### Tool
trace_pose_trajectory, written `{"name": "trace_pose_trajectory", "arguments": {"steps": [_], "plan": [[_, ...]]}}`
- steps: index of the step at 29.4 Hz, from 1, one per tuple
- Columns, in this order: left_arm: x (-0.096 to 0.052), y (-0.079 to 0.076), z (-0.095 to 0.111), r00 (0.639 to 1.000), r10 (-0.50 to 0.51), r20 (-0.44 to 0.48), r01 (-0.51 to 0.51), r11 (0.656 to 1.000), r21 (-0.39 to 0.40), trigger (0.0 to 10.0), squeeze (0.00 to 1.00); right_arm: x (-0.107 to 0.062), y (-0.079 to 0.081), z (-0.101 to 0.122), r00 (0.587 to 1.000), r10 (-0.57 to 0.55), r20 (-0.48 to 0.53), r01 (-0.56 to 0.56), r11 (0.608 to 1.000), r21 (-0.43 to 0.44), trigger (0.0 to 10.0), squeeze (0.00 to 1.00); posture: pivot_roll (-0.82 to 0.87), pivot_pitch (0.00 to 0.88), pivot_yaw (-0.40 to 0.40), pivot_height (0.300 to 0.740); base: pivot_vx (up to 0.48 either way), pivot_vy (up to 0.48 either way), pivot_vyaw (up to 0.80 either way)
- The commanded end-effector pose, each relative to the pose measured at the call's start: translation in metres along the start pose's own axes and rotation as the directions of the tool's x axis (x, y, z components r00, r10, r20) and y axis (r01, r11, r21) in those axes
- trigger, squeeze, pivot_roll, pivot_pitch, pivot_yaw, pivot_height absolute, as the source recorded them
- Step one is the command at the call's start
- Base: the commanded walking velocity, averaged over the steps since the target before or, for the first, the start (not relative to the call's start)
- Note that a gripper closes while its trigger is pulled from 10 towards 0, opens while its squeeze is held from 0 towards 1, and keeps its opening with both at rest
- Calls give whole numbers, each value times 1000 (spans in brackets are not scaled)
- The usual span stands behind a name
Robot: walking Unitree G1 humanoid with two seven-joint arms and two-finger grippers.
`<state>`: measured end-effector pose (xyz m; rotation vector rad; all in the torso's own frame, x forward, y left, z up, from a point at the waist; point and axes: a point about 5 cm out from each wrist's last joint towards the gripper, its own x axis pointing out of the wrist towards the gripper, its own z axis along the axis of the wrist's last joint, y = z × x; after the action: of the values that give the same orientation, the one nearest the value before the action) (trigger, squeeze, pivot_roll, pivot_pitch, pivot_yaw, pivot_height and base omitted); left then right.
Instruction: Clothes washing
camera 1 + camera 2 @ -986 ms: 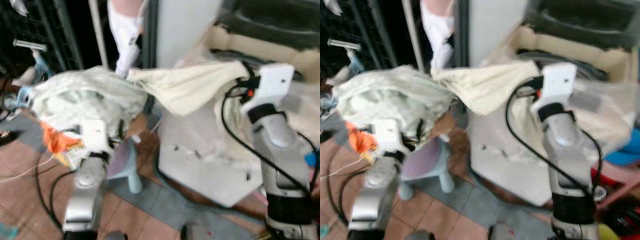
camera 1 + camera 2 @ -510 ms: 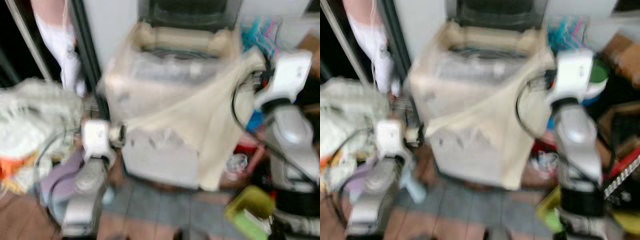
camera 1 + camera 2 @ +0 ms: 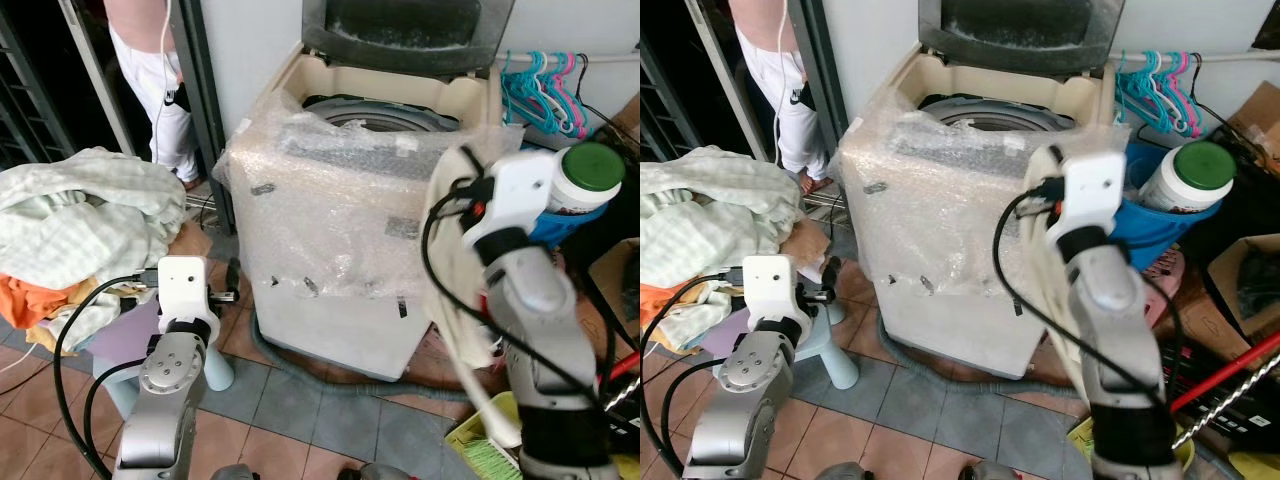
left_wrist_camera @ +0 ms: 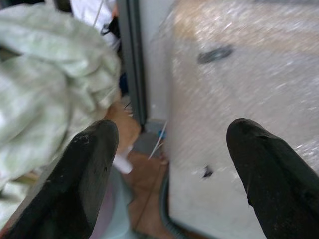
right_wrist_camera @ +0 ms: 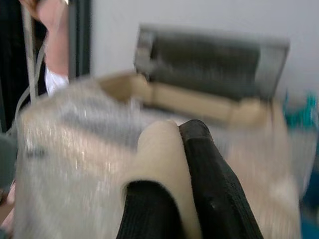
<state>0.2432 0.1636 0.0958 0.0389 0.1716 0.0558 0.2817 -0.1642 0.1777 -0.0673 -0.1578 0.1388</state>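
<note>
Right eye view — right gripper (image 5: 172,199) raised, pinching cream cloth (image 3: 1045,290).

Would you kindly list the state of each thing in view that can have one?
Washer: lid up, drum open, body wrapped in bubble wrap.
Cream cloth: pinched in the right pincer, hanging beside the washer.
Right pincer: shut on the cloth.
Left pincer: open, holding nothing.
Laundry pile: heaped on a stool.
Jar: green lid on.

Silver arms (image 3: 165,400), black cables (image 3: 440,270)
</note>
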Motion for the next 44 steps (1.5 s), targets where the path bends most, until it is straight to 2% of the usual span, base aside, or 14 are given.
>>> {"name": "trace_pose_trajectory", "arguments": {"steps": [1,3,6,12,16,22,23,25,28,34,36,41,42,44], "plan": [[-3,3,2,1000,5,14,-5,1000,-5,10000,0,-3,-6,1,999,-49,-6,49,999,22,10000,0,-34,0,-14,740,0,0,0],[-6,5,2,1000,10,19,-9,1000,-24,10000,0,-6,-9,-5,997,-73,-28,74,997,36,10000,0,-33,0,-14,740,0,0,0],[-10,7,1,1000,21,10,-21,1000,-6,10000,0,-12,-10,-13,994,-89,-65,92,995,48,10000,0,-15,0,-24,740,0,0,0],[-17,16,-3,999,53,8,-53,999,-10,10000,0,-22,-5,-27,989,-95,-111,101,993,58,10000,0,-17,0,-27,740,0,0,0],[-16,14,1,999,47,23,-47,999,-2,10000,0,-26,-5,-33,986,-101,-136,110,992,56,10000,0,11,0,-43,740,0,0,0],[-18,17,9,996,71,59,-71,997,-7,10000,0,-23,3,-37,987,-66,-148,78,994,77,10000,0,87,14,-88,740,0,0,0],[-20,16,11,995,81,62,-79,996,-30,10000,0,-21,7,-41,986,-36,-162,50,995,84,10000,0,97,23,-134,740,0,0,0],[-22,12,12,994,86,69,-84,996,-41,10000,0,-17,10,-43,985,0,-171,14,996,83,10000,0,100,29,-152,740,0,0,0],[-26,10,11,990,123,66,-119,991,-66,10000,0,-7,14,-34,989,54,-136,-45,997,67,10000,0,90,38,-166,740,0,0,0],[-27,5,7,994,101,46,-96,991,-93,10000,0,-2,4,-32,991,5,-135,4,998,66,10000,0,78,31,-155,740,0,0,0],[-22,0,11,996,70,63,-63,993,-99,10000,0,0,-2,-28,993,-21,-116,28,998,55,10000,0,27,20,-131,740,0,0,0],[-12,-9,21,993,-22,117,35,993,-110,10000,0,4,-9,-19,996,-42,-80,45,998,40,10000,0,10,0,-135,740,0,0,0],[-10,-11,26,988,-47,144,60,994,-89,10000,0,7,-8,-15,997,-42,-68,44,998,35,10000,0,-15,8,-111,740,0,0,0],[-3,-7,32,989,-16,145,29,996,-87,10000,0,14,-3,-1,1000,-1,-3,1,1000,-10,10000,0,-26,0,-89,740,0,0,0]]}}
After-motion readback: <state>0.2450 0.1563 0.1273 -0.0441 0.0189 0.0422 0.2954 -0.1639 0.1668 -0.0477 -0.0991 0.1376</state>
